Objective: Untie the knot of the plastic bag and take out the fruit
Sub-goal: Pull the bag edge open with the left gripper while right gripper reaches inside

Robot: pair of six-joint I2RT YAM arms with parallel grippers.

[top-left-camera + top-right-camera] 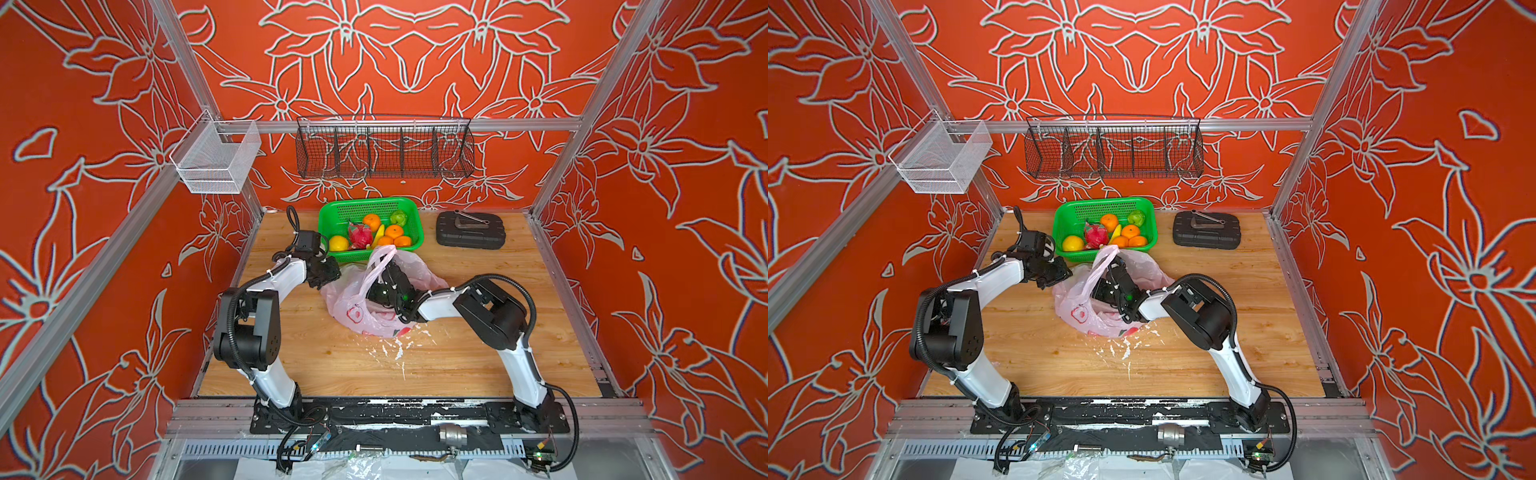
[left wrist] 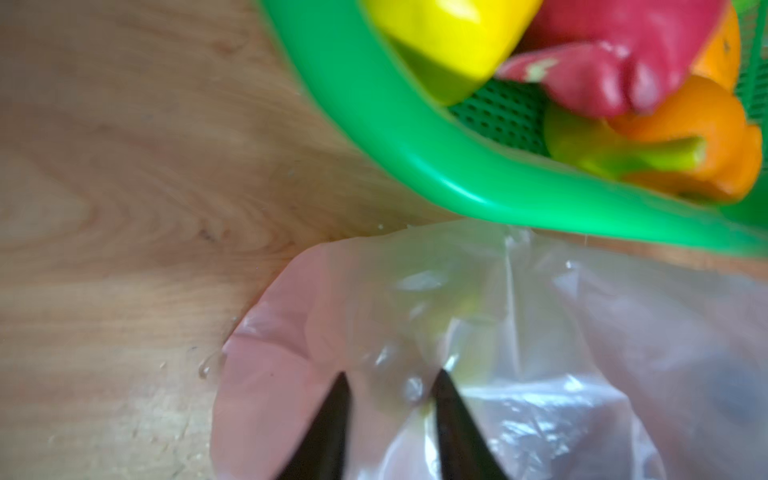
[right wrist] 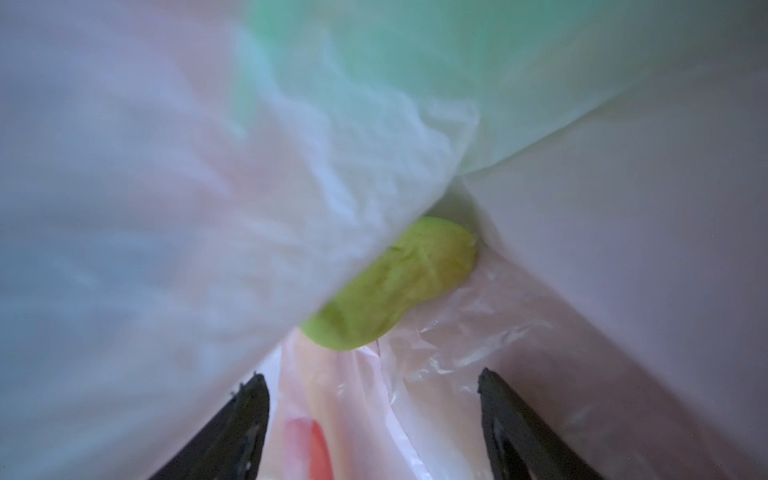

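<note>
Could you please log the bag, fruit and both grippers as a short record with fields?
bag: thin translucent pink plastic bag, lying open on the wooden table
knot: none visible; a pink handle loop stands free
right gripper: inside the bag, jaws wide, nothing gripped
fruit in bag: pale green pear-like piece just ahead of the right gripper
left gripper: at the bag's left edge, jaws narrowly apart
basket: green perforated plastic basket behind the bag, holding other fruit

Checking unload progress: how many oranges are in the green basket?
4, all in the green basket: back orange beside the green fruit, middle orange, two front oranges by the near rim. More could be hidden under those or inside the pink bag.
</note>
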